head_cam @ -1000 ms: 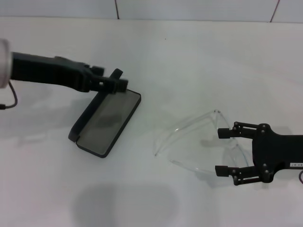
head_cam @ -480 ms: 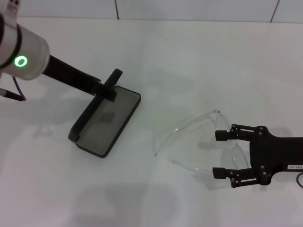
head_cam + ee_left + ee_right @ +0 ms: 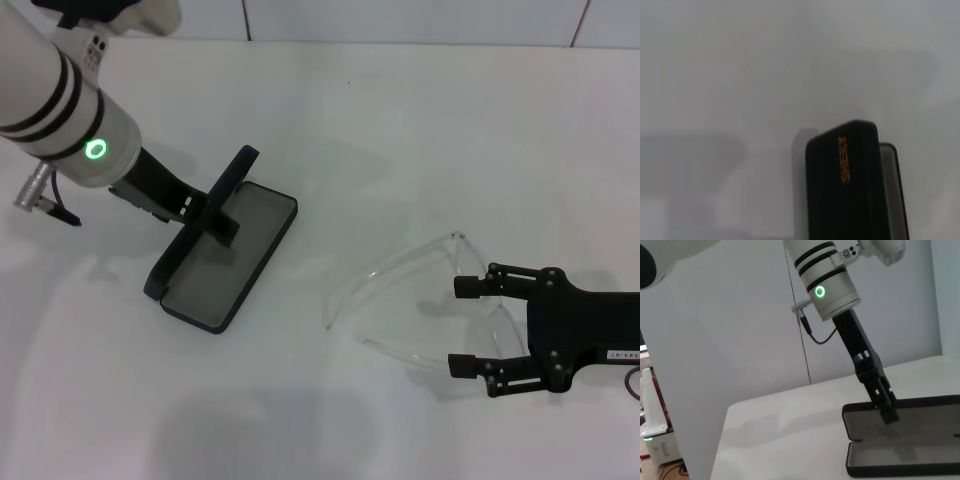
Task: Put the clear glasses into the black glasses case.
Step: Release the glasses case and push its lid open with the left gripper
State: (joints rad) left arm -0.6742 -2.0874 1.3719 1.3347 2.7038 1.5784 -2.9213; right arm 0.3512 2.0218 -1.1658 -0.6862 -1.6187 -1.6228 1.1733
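black glasses case (image 3: 222, 250) open on the bench (image 3: 400, 120), left claw (image 3: 222, 228) in it, grip hidden, right claw (image 3: 468, 325) wide above clear glasses (image 3: 420, 300)

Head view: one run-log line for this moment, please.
black glasses case: open | left end effector: at lid | clear glasses: on table | right end effector: open, above glasses
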